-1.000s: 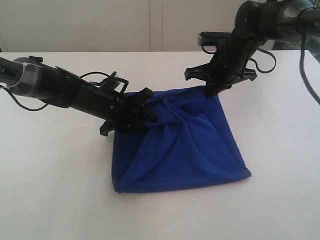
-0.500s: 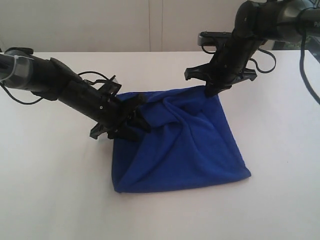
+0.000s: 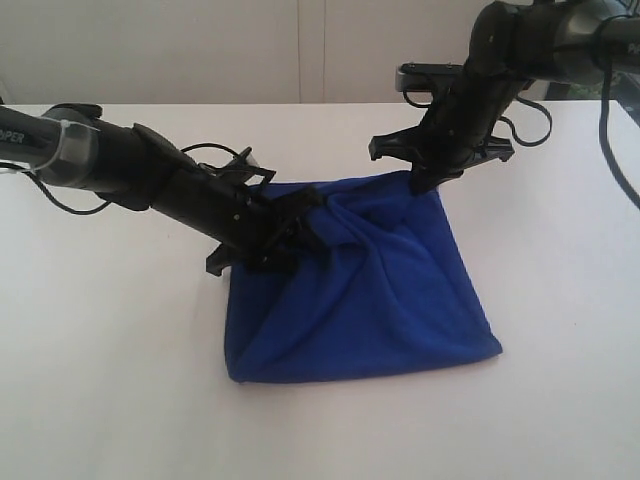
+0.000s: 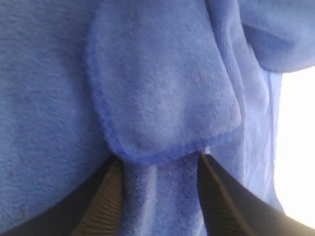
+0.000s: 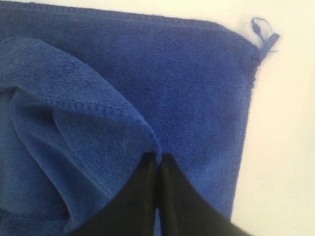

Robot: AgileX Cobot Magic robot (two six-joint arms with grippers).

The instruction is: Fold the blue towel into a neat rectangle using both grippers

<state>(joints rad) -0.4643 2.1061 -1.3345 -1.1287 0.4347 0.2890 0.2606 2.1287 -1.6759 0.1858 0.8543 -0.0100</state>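
The blue towel (image 3: 370,300) lies rumpled on the white table (image 3: 120,380), its far part bunched into folds. My left gripper (image 3: 305,215) reaches in low over the towel's far left part. In the left wrist view its jaws (image 4: 158,162) stand apart with loose cloth between them, and a folded-over flap (image 4: 162,98) lies just past the tips. My right gripper (image 3: 425,180) points down at the far right corner. Its fingers (image 5: 158,158) are shut on a raised hem of the towel (image 5: 98,147). A small tag (image 5: 263,37) sticks out of the nearby corner.
A pale wall (image 3: 200,50) rises behind the table's far edge. Cables loop off both arms, one near the left forearm (image 3: 200,152) and one by the right wrist (image 3: 530,120). Bare white tabletop (image 5: 290,147) surrounds the towel.
The left arm drew back to the left, then came in again, ending a little further right into the bunched cloth. The right arm and its pinch have not moved.
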